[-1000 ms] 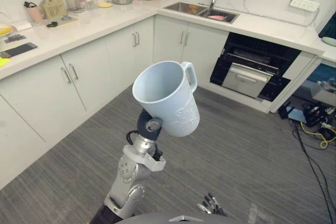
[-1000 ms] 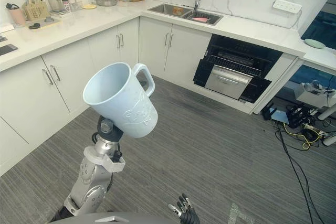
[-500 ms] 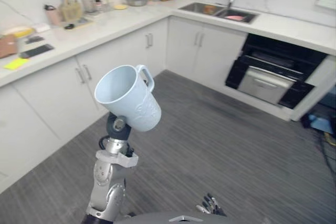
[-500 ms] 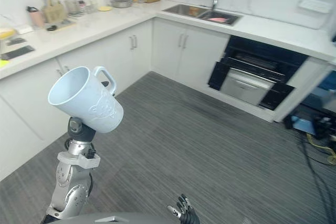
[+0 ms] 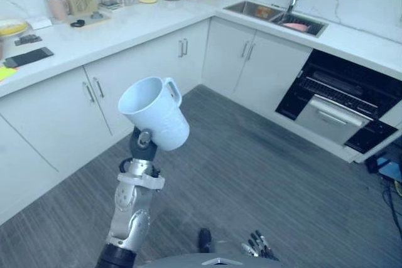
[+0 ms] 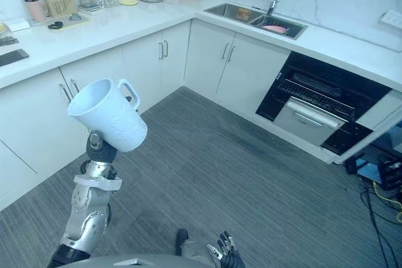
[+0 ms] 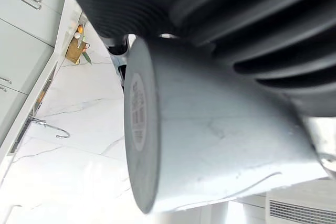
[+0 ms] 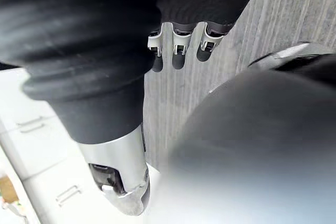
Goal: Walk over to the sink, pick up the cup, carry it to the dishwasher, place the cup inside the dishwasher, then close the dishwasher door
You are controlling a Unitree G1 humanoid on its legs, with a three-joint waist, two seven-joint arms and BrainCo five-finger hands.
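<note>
A kitchen with a grey floor (image 5: pixel 270 174) and a white L-shaped table (image 5: pixel 125 26) above pale cupboards. At the right, under the table, the dishwasher (image 5: pixel 336 108) stands open and dark. The sink (image 5: pixel 276 16) is set in the table just beside it.

A pale blue cup (image 5: pixel 154 114) is held high over the floor, well apart from the dishwasher, tilted with its mouth up and leftward and its handle uppermost. It looks rigid, light and smooth, likely to slip or chip. The handle loop or the body would be the firmest hold.

The left hand (image 5: pixel 142 147) carries it on an upright forearm, but its grip is hidden behind the cup. The right hand (image 6: pixel 225 255) hangs low, its fingers (image 8: pixel 178 51) relaxed and empty.
</note>
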